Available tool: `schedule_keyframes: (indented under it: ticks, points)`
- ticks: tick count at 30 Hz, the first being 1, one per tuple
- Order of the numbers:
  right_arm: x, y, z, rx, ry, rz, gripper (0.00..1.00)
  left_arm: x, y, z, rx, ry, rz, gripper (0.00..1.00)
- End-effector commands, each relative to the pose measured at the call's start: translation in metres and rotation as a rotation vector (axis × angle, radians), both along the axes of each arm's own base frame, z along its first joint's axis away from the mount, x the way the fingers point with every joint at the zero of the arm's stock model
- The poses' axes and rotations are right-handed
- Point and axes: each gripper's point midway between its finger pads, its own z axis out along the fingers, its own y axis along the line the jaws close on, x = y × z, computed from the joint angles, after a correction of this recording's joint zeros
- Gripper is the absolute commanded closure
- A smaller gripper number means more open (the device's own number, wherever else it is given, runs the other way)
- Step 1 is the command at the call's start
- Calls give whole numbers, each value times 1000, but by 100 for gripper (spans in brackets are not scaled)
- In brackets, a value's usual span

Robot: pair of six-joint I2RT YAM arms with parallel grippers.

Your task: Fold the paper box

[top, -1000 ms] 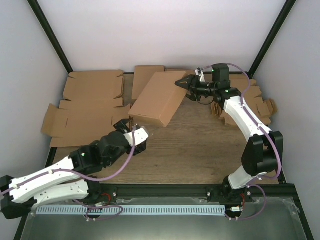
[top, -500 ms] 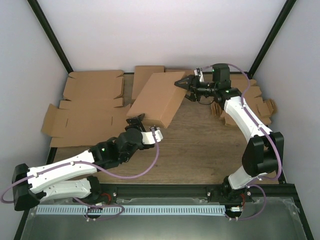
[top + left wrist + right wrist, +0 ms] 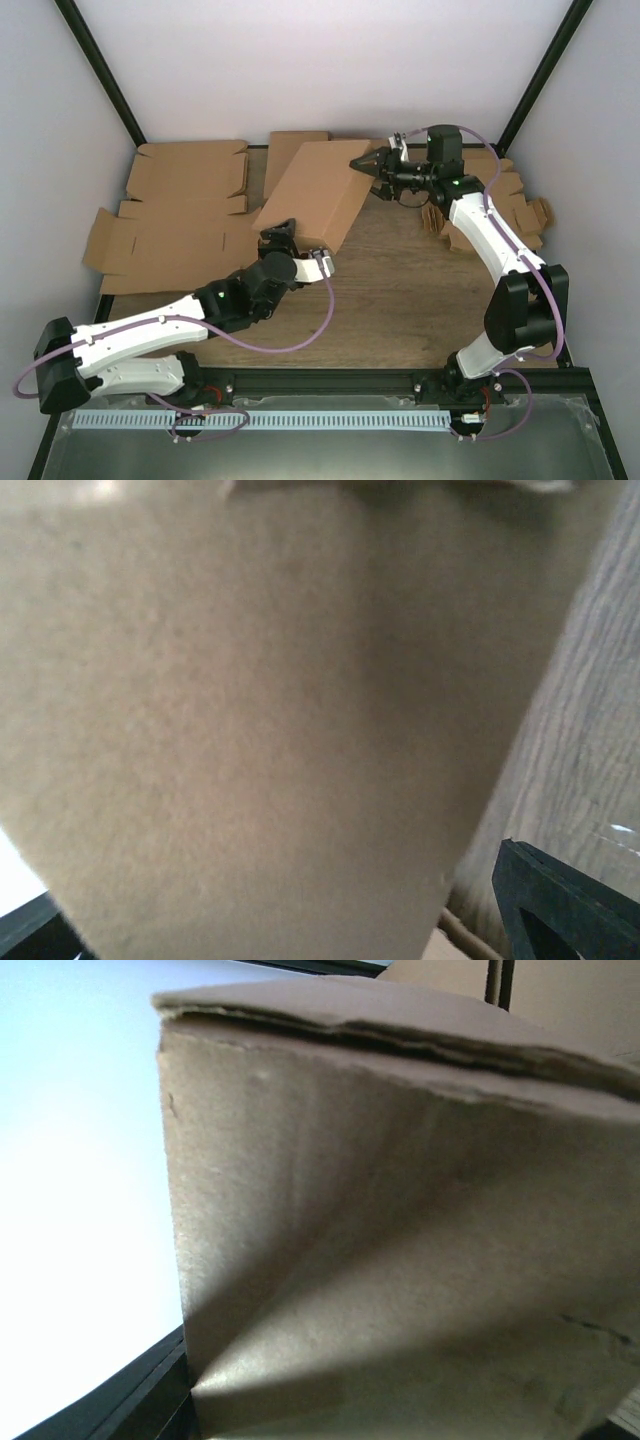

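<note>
The paper box (image 3: 315,195) is a folded brown cardboard box in the middle of the table, tilted, with its near edge low and its far right corner raised. My right gripper (image 3: 364,166) is shut on that raised corner. In the right wrist view the box's cardboard (image 3: 400,1260) fills the middle and right of the frame, with one dark finger (image 3: 120,1405) at the lower left. My left gripper (image 3: 284,231) is open at the box's near left corner. In the left wrist view the cardboard (image 3: 250,730) lies between the wide-apart fingertips (image 3: 560,900).
Large flat die-cut cardboard blanks (image 3: 185,215) lie at the left. Another cardboard piece (image 3: 290,148) lies behind the box. Small notched blanks (image 3: 505,215) are piled at the right, under the right arm. Black frame posts (image 3: 100,75) stand at the back corners.
My left arm has reached forward and to the right, up to the box's near left corner. The box's near edge has shifted slightly. The right gripper has barely moved.
</note>
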Motion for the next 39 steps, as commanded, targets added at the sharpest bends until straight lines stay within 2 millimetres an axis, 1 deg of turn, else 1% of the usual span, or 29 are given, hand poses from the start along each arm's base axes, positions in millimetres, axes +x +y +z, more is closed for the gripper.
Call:
schedule_keyframes:
  ticks: [1, 4, 6, 11, 15, 17, 21, 24, 26, 29, 30, 33, 36, 39]
  points:
    - [-12, 3, 39, 66, -79, 60, 41, 11, 0, 16, 22, -65, 39, 6]
    - [-12, 4, 39, 66, -82, 65, 41, 13, -1, 23, 3, -74, 33, 8]
    - [-12, 4, 39, 66, -83, 68, 41, 14, -1, 25, 9, -81, 28, 8]
    - [-15, 5, 41, 75, -87, 91, 41, 20, -2, 23, 63, -107, 38, 9]
    - [-14, 5, 40, 74, -88, 93, 40, 23, -4, 28, 62, -119, 40, 19]
    - [-13, 6, 39, 73, -85, 91, 40, 24, -5, 31, 59, -126, 39, 22]
    - [-10, 6, 33, 71, -70, 91, 33, 24, -5, 34, 65, -135, 37, 37]
    - [-3, 7, 27, 63, -63, 83, 27, 24, -4, 31, 79, -133, 44, 41]
    - [5, 7, 22, 44, -63, 69, 20, 26, -2, 27, 90, -128, 56, 41]
    - [18, 5, 8, 0, -42, 34, 5, 37, 7, 25, 55, -107, 110, 43]
    - [22, 3, 2, -18, -32, 12, 2, 43, 11, 22, 46, -95, 135, 43]
    - [29, -8, -10, -90, -23, -68, 0, 59, 22, 13, 39, -62, 193, 44]
    - [30, -24, -11, -142, -55, -137, 0, 69, 24, -1, 70, -44, 208, 45]
    - [25, -38, -13, -154, -61, -168, 0, 85, 24, -9, 92, -48, 235, 45]
